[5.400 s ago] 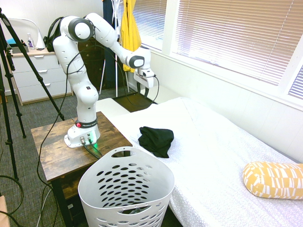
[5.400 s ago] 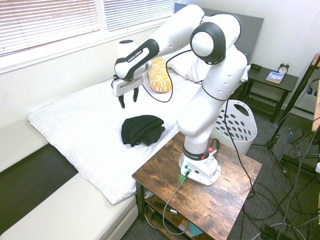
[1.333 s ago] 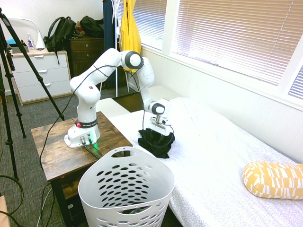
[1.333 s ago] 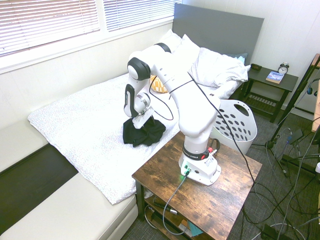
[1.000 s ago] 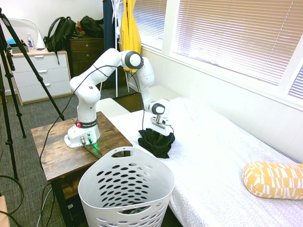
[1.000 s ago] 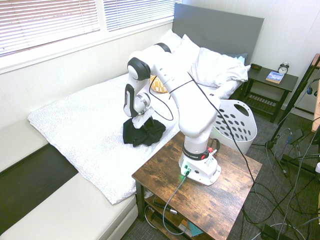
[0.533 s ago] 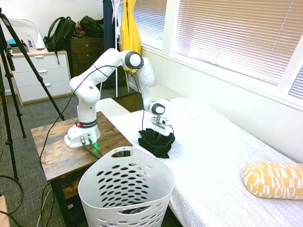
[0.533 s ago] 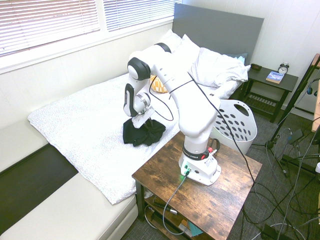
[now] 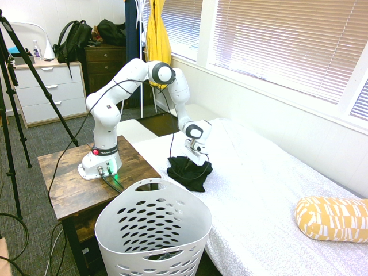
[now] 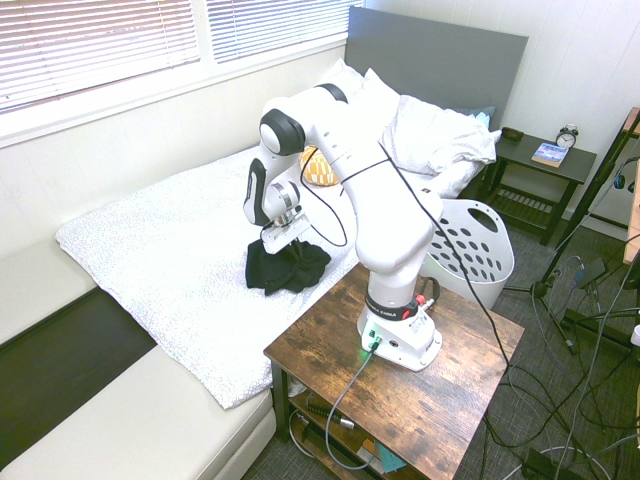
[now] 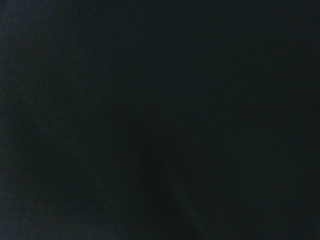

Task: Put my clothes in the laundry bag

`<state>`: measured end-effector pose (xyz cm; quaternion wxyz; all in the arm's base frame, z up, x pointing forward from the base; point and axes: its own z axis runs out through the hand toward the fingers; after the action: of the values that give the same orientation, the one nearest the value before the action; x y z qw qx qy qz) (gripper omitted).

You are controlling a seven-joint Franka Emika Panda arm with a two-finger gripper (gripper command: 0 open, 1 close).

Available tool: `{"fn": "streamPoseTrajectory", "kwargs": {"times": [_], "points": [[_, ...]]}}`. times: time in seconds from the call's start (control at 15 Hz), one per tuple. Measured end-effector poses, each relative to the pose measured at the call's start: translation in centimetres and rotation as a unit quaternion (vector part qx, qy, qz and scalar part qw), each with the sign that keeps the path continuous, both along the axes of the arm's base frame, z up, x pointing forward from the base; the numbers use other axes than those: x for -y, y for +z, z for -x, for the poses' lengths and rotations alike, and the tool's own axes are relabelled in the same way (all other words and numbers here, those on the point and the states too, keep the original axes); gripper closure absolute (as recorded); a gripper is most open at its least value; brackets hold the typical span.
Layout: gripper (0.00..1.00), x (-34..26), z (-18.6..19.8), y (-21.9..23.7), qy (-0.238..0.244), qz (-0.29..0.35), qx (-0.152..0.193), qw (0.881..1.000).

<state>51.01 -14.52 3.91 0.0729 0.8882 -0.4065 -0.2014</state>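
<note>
1. First exterior view: the gripper (image 9: 191, 158) has clamped shut on the top folds of the black garment (image 9: 188, 172), where a moment ago its jaws stood spread over the heap. The wrist has also tipped a little. The garment still lies bunched on the white bedspread (image 9: 264, 190), at the bed's near left edge, just beyond the white laundry basket (image 9: 153, 233).
2. Second exterior view: the hand presses into the garment (image 10: 287, 268), which has drawn into a tighter mound than before. It has not left the bedspread (image 10: 170, 260). The basket (image 10: 474, 248) stands to the right, behind the arm's table.
3. Wrist view: only dark cloth (image 11: 160, 120) fills the picture.
4. Judgement: the grasp looks made; lifting and carrying to the basket remain.
</note>
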Motion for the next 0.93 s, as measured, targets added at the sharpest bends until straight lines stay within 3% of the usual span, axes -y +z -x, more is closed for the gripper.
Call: {"fn": "streamPoseTrajectory", "kwargs": {"times": [0.27, 0.53, 0.93], "points": [[1.00, 0.9, -0.4, 2.5, -0.045, -0.105, -0.021, 0.993], [1.00, 1.9, -1.4, 7.3, -0.059, -0.180, -0.001, 0.982], [1.00, 3.8, -2.7, 26.0, -0.029, -0.204, 0.073, 0.976]]}}
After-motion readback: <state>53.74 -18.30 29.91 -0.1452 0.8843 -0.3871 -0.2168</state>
